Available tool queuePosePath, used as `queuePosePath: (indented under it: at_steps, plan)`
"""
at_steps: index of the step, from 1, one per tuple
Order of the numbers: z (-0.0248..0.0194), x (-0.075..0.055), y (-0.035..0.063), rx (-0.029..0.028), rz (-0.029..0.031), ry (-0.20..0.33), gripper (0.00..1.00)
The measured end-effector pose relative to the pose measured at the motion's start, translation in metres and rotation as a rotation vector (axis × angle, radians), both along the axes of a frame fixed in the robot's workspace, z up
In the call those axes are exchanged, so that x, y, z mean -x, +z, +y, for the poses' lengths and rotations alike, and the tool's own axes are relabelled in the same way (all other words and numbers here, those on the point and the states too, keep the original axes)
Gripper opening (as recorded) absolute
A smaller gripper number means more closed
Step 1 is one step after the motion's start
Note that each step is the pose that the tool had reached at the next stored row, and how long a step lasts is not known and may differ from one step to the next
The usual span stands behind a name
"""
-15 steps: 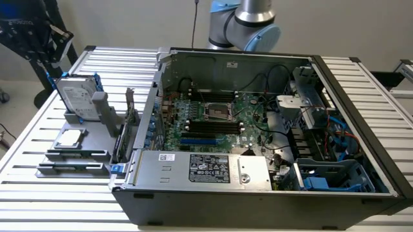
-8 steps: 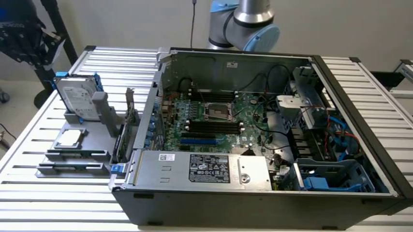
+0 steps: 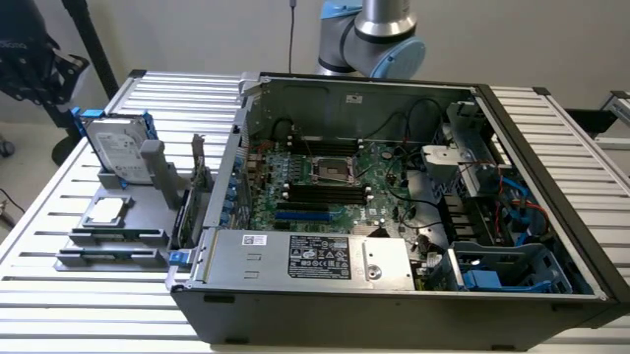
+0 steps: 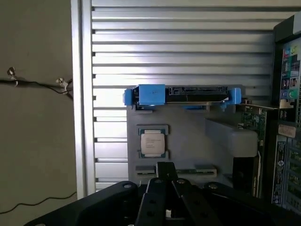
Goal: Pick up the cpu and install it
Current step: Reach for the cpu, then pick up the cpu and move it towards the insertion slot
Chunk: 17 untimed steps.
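The cpu (image 3: 106,211), a small square chip with a silvery top, lies flat in a recess of the grey holder (image 3: 147,193) on the slatted table, at the exterior view's left of the open computer case. In the wrist view the cpu (image 4: 153,142) sits beyond the tip of my gripper (image 4: 166,170), well apart from it. The black fingers meet at one point, shut, with nothing between them. On the motherboard the cpu socket (image 3: 332,171) lies bare inside the case.
A silver hard drive in a blue bracket (image 3: 118,151) stands upright at the holder's back, just behind the cpu. Two long memory sticks (image 3: 116,237) lie in slots in front of it. The case wall (image 3: 212,221) rises beside the holder. The arm's base (image 3: 379,37) stands behind the case.
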<state>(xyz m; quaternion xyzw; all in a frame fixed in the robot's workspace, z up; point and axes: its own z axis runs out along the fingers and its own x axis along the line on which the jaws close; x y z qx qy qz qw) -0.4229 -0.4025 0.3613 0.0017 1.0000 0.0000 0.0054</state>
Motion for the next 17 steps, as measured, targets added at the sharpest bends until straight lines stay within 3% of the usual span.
queuePosePath:
  at_steps: [5, 17]
  plan:
    - [0.0, 0.0034, -0.0033, 0.0, 0.0003, 0.032, 0.11]
    - [0.0001, 0.0035, -0.0034, 0.0, 0.0003, 0.033, 0.11]
